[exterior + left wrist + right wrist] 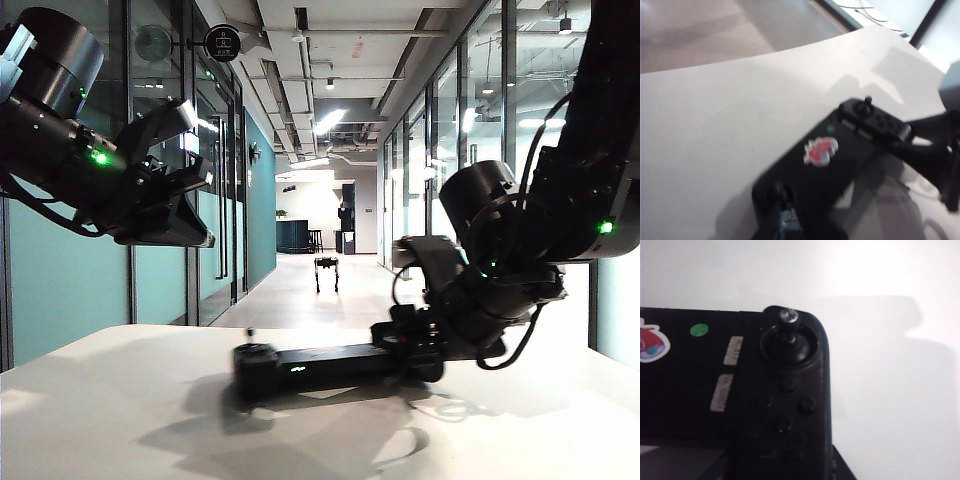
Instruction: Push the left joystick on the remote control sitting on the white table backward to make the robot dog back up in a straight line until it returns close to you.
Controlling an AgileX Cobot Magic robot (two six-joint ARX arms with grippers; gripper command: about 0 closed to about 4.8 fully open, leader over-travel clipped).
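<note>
black remote control [830,165], white table [715,125], perhaps reddish sticker [821,151]

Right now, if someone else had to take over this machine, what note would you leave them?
Left gripper: raised above the white table, holding nothing; open or shut unclear.
Right gripper: low, at the right end of the remote control; grip unclear.
Remote control: lies flat on the table.
Left joystick: stands up, nothing touching it.
Robot dog: far down the corridor.
Done: right arm is at the remote control.
Left: push the left joystick backward until the dog backs up close.
</note>
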